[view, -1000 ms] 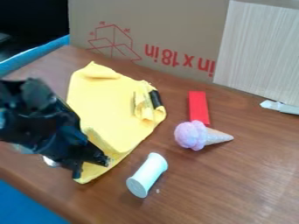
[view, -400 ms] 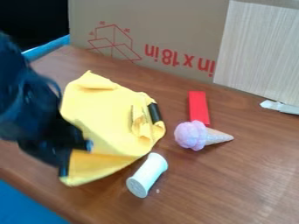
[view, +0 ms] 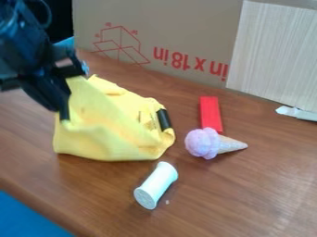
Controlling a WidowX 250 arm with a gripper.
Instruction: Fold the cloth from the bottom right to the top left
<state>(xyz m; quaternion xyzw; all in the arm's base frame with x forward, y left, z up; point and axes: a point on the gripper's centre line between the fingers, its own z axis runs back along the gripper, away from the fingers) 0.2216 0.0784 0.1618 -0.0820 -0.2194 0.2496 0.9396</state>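
Note:
The black gripper (view: 74,95) is at the upper left, above the table, shut on an edge of the yellow cloth (view: 117,134). From the fingers the cloth slopes down as a raised flap, and its lower part rests on the table. Its right side is bunched around a short black cylinder (view: 164,119). The part of the cloth behind the raised flap is hidden.
On the table (view: 248,194), a white spool-like cylinder (view: 156,185) lies just below the cloth. To the right are a toy ice cream cone (view: 210,143) and a red block (view: 210,113). A cardboard box (view: 180,28) stands behind.
The gripper has moved up the view, lifting the cloth's lower left part off the table into a raised flap. The cloth's bottom edge has shifted upward. The other objects stay put.

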